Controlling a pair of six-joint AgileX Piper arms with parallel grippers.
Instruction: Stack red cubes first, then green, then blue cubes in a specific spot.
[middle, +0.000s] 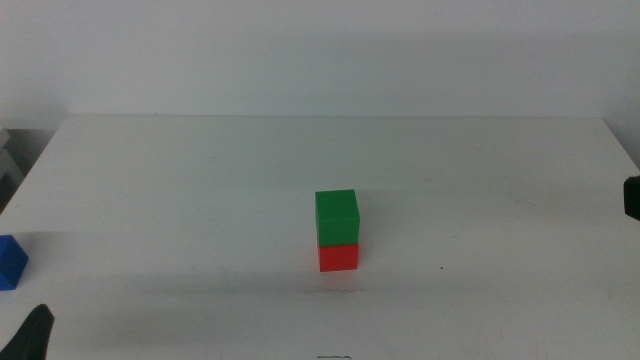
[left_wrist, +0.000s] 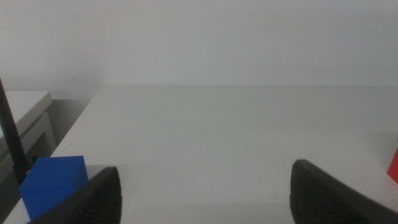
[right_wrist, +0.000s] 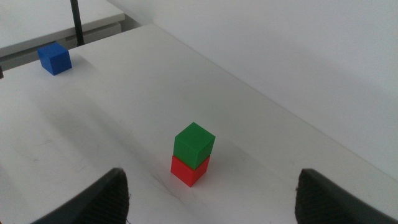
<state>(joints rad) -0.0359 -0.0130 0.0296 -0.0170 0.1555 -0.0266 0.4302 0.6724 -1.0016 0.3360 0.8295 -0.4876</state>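
In the middle of the white table the green cube sits squarely on the red cube; the right wrist view shows the same stack, green cube over red cube. The blue cube lies alone near the table's left edge. My left gripper is open and holds nothing, with the blue cube just beyond one jaw. A dark tip of it shows at the middle view's bottom left. My right gripper is open and holds nothing, set back from the stack, with the blue cube far off.
The tabletop is plain white, with a pale wall behind it. A lower white surface and a thin dark post stand beyond the table's left edge.
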